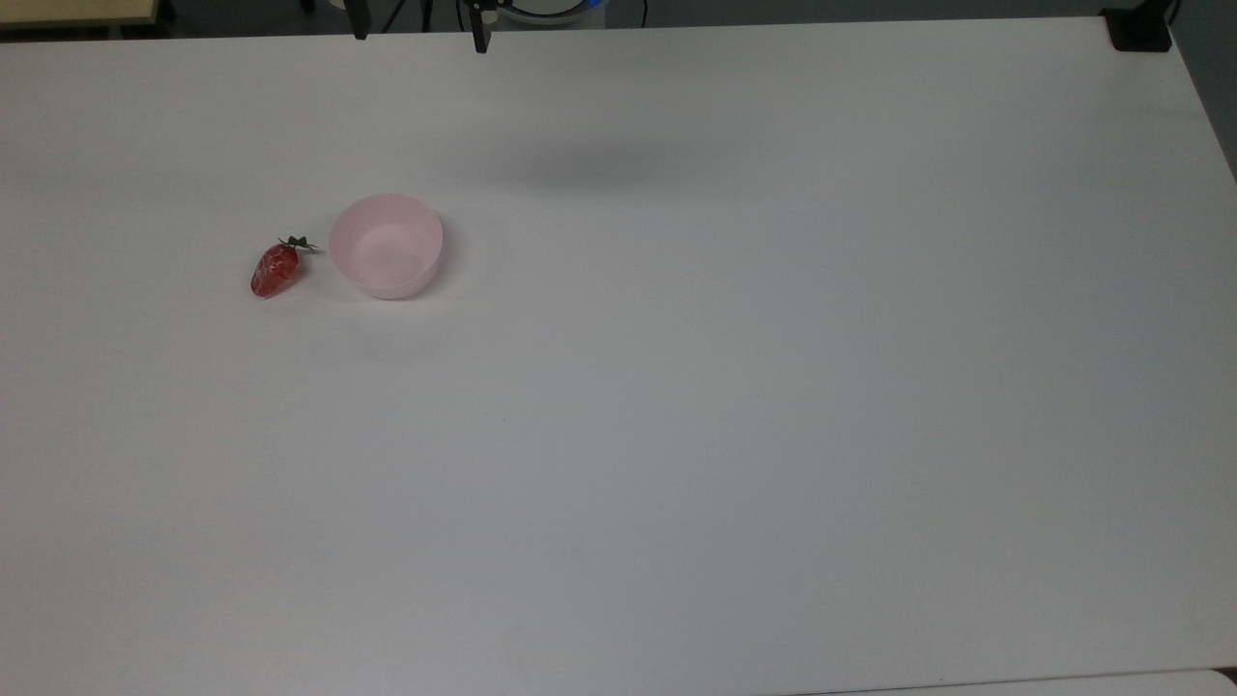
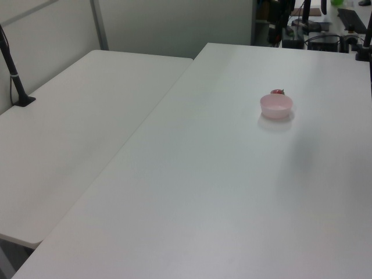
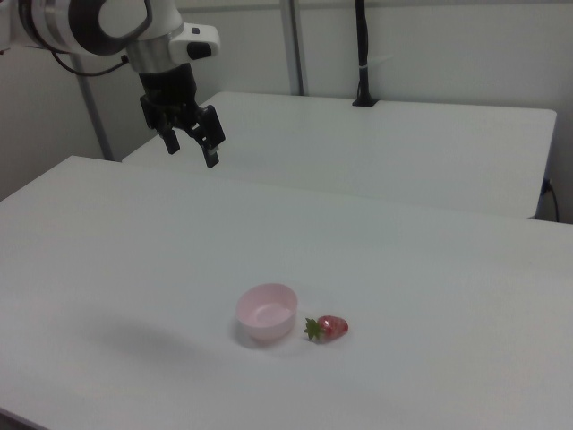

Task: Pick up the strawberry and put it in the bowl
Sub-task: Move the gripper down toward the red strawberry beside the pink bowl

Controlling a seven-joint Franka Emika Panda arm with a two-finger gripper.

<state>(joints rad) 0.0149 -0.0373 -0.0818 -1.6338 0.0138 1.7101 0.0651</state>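
Right view: you are seeing the gripper (image 3: 191, 147) hanging high above the white table (image 3: 107, 260), toward the right view's upper left, with its two fingers spread wide and nothing between them. The strawberry (image 3: 332, 328) is lying on its side on the table, its green stem pointing at the bowl (image 3: 266, 313), just beside the bowl's wall on the right view's right. The stem is not touching the wall. The bowl is sitting upright and is holding nothing. The gripper is well apart from both.

Top view: the strawberry (image 1: 275, 269) is lying on the top view's left of the bowl (image 1: 386, 246), stem toward the rim. The two dark fingertips (image 1: 479, 35) are poking in at the top edge. A soft shadow is falling on the table (image 1: 734, 406) to the right of the bowl. A black clamp (image 1: 1138, 29) is sitting at the table's far right corner.

Left view: the bowl (image 2: 276, 106) is hiding most of the strawberry (image 2: 278, 92), which is peeking over its far rim. A second white table (image 2: 75, 133) is standing alongside, with a black post (image 2: 15, 75) clamped to it. Around the two task items, nothing is standing on the table surface.
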